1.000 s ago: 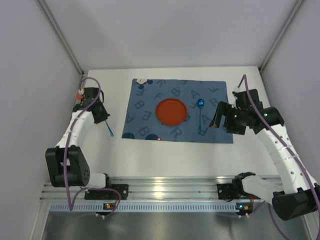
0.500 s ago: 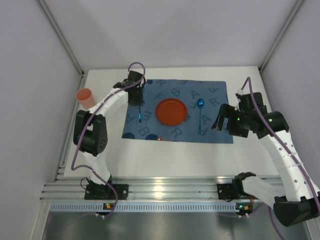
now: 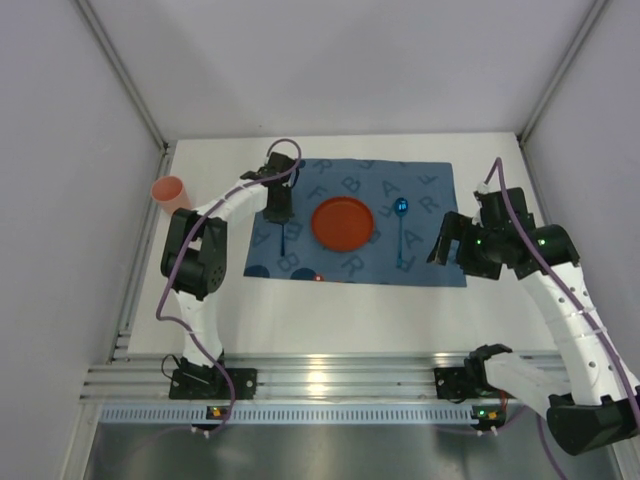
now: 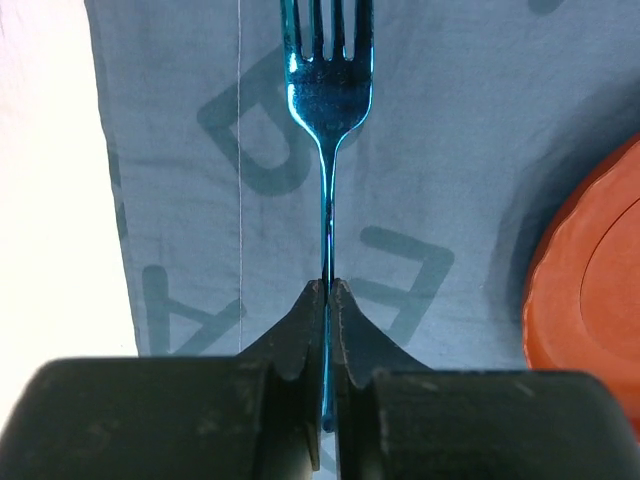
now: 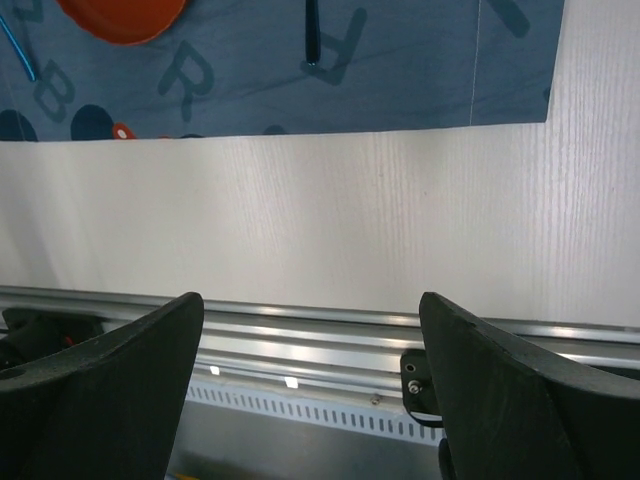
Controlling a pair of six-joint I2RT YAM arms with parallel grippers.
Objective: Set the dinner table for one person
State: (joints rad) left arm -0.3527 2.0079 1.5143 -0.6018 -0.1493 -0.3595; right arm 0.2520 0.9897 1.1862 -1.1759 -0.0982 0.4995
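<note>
My left gripper (image 3: 279, 212) is shut on the handle of a blue fork (image 3: 284, 238), held low over the dark blue letter mat (image 3: 420, 200) just left of the orange plate (image 3: 343, 222). In the left wrist view the fork (image 4: 328, 100) runs straight out from my shut gripper (image 4: 328, 290), tines away, with the plate (image 4: 590, 290) at the right. A blue spoon (image 3: 401, 225) lies on the mat right of the plate. My right gripper (image 3: 445, 240) is open and empty (image 5: 310, 300) over the white dinner table (image 3: 330, 310) at the mat's right edge.
An orange cup (image 3: 170, 192) stands at the table's left edge. The metal rail (image 3: 330, 375) with the arm bases runs along the near edge. Grey walls close in the far, left and right sides.
My left arm swung from the table's left side onto the mat, carrying the fork to just left of the plate. The orange cup came into view. The right gripper drifted slightly right.
</note>
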